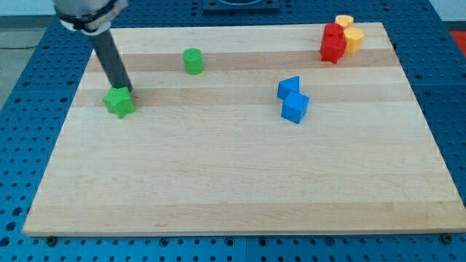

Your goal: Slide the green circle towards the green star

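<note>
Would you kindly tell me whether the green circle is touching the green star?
Apart: the camera view shows bare board between the green circle and the green star.

**Legible markings: none**

Camera view checked for text, labels, brands, numbers and signs. Nothing readable was found on any surface.

- Bench [240, 182]: plain wood grain, no print or marks.
- Green star [119, 102], green circle [193, 61]: plain faces, no lettering.
- Two blue blocks [293, 99], red blocks [333, 42] and yellow blocks [349, 33]: plain faces, no lettering.
- Dark rod [111, 62]: no label visible on it; the tip [127, 89] is bare.
- Blue perforated surface [437, 80] around the bench: holes only, no numbering that can be made out.
</note>
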